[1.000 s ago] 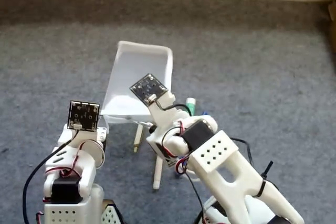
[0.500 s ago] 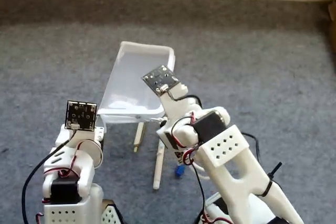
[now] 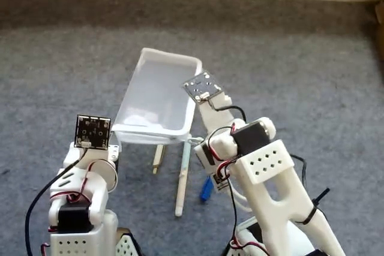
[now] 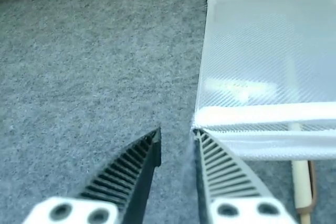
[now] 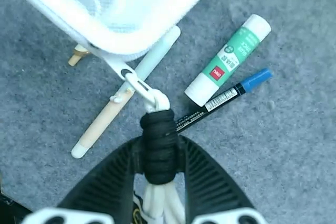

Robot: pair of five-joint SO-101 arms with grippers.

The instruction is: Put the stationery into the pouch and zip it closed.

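Grey carpet (image 3: 300, 58) bearing a white mesh pouch (image 3: 157, 97) at centre. Right gripper (image 5: 159, 144) clamped on the black zip cord (image 5: 159, 129) at the pouch's near corner. Glue stick (image 5: 228, 59), blue-capped pen (image 5: 226, 98) and pale pen (image 5: 126, 100) lie outside the pouch, close to that corner. Left gripper (image 4: 176, 136), jaws slightly parted and holding nothing, sits at the pouch's other near corner.

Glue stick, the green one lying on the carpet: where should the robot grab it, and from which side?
Probably mid-barrel on the glue stick, coming straight down and closing across its narrow width. It lies flat and is long and round, and the blue pen crowds one end.
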